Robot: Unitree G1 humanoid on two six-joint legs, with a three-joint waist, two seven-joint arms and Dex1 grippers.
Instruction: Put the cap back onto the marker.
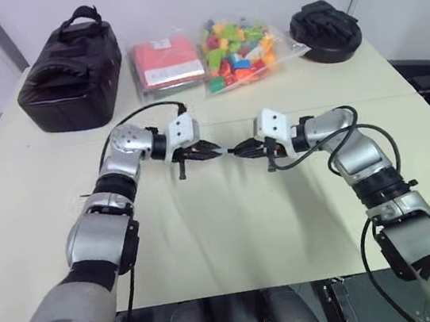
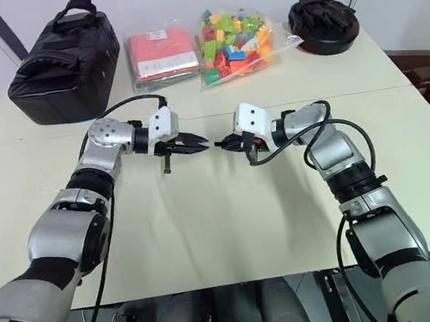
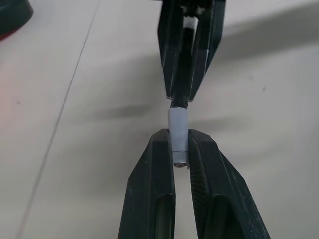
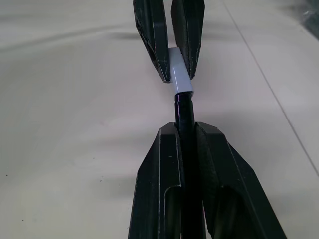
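Above the table [image 1: 233,230], the cap [image 3: 178,133] was pinched in the left gripper [image 3: 180,149] and the marker [image 4: 184,112] clamped in the right gripper [image 4: 185,130], tip entering the cap; a straight push seemed needed next.

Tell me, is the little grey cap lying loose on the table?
No. The cap is pinched between the left hand's fingers, up in the air, with the marker in the right hand meeting its open end.

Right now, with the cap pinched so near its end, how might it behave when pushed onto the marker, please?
The cap looks smooth and round, so it may slip or twist between the left gripper fingers. It already sits slightly angled to the marker, so it could jam. It seems rigid and light.
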